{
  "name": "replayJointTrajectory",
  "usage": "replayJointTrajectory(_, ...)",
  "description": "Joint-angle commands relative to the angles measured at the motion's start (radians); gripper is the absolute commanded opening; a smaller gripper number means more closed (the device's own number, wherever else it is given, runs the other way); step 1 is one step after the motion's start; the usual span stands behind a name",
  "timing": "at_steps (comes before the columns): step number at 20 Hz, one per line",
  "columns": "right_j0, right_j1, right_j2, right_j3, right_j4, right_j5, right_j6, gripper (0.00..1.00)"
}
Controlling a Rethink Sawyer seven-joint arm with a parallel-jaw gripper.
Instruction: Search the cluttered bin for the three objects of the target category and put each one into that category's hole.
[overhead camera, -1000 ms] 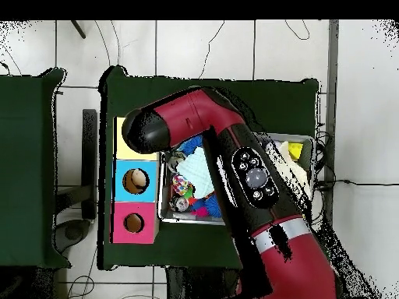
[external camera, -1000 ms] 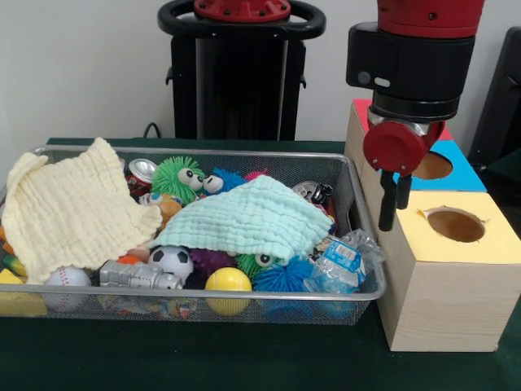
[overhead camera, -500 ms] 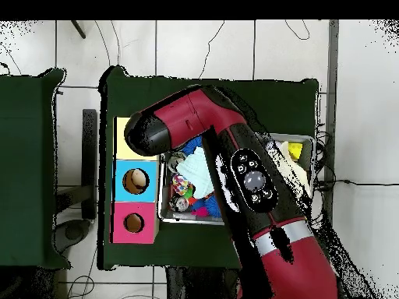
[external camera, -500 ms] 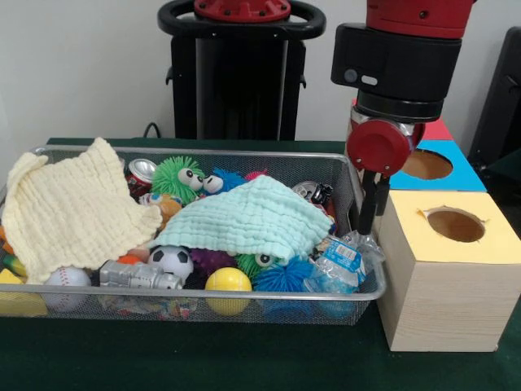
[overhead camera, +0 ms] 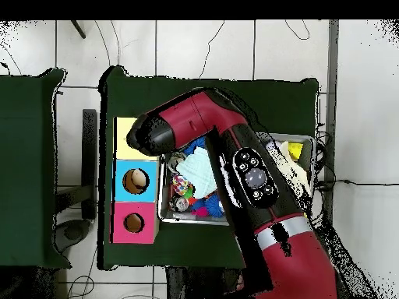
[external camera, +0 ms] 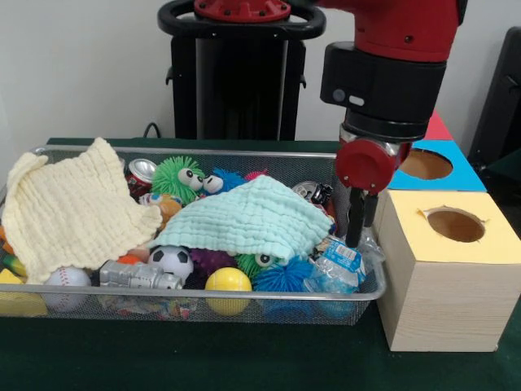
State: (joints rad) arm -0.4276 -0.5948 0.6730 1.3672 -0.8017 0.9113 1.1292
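Observation:
A wire mesh bin (external camera: 203,151) holds mixed toys, cans and two cloths. My gripper (external camera: 356,232) hangs inside the bin's right end, just above a crumpled plastic water bottle (external camera: 342,257) and beside a teal cloth (external camera: 252,216). Nothing shows in its grasp. To the right stand three wooden boxes with round holes: yellow-topped (external camera: 456,226) nearest, blue-topped (external camera: 427,165) behind it, and a red-topped one (external camera: 435,129) farthest. In the overhead view the arm (overhead camera: 234,156) covers much of the bin (overhead camera: 191,219), and its gripper is hidden.
A yellow cloth (external camera: 69,208) drapes the bin's left end. Visible items include a soccer ball (external camera: 172,261), yellow ball (external camera: 228,281), baseball (external camera: 67,277), green fuzzy toy (external camera: 177,177), red can (external camera: 140,173) and blue spiky ball (external camera: 285,275). The bin wall is close to the yellow box.
My gripper has moved left from over the boxes, past the bin's right wall, and now hangs inside the bin by the water bottle.

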Motion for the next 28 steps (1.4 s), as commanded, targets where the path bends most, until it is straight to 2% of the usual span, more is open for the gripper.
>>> replayJointTrajectory(1,0.022,0.093,-0.049,-0.053,-0.047,0.117,-0.179,1.00)
replayJointTrajectory(10,0.026,0.106,-0.082,-0.054,-0.060,0.114,-0.191,1.00)
replayJointTrajectory(18,0.091,0.085,-0.173,-0.095,-0.169,0.185,-0.241,1.00)
replayJointTrajectory(28,0.127,0.091,-0.190,-0.110,-0.200,0.190,-0.235,1.00)
